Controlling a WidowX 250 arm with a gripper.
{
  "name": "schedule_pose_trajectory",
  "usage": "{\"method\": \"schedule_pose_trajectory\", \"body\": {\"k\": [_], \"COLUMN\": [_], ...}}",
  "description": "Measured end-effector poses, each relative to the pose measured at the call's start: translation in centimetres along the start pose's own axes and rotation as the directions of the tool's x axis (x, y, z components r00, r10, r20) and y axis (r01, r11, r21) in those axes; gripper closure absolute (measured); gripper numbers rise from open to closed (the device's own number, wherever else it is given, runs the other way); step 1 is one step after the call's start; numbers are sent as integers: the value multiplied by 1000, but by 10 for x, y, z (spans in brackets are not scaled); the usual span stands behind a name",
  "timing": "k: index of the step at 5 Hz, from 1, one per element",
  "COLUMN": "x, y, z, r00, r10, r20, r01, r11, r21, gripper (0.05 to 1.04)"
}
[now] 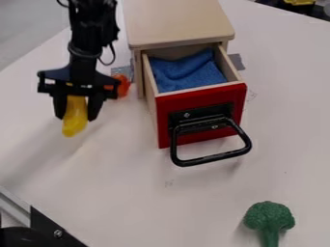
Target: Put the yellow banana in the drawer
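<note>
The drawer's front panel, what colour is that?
The drawer's front panel is red, clearly seen in the camera view.

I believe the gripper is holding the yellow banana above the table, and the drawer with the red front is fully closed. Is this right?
Not quite: the drawer is open, with blue cloth visible inside, as the camera view shows. The gripper is indeed holding the yellow banana above the table.
</note>
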State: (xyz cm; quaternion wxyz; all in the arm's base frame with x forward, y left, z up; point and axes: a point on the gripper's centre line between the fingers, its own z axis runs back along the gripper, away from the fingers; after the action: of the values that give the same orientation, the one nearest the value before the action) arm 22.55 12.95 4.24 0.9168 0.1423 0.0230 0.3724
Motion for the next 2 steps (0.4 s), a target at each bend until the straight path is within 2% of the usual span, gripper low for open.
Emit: {"method": "schedule_pose_trajectory", "body": {"k": [2], "x": [7], "y": [-7], "z": [99], "r00": [1000], "r10": [28], "r20": [-4], "r01": [-29], "r11": [984], "r21": [-177], "gripper": [478]}}
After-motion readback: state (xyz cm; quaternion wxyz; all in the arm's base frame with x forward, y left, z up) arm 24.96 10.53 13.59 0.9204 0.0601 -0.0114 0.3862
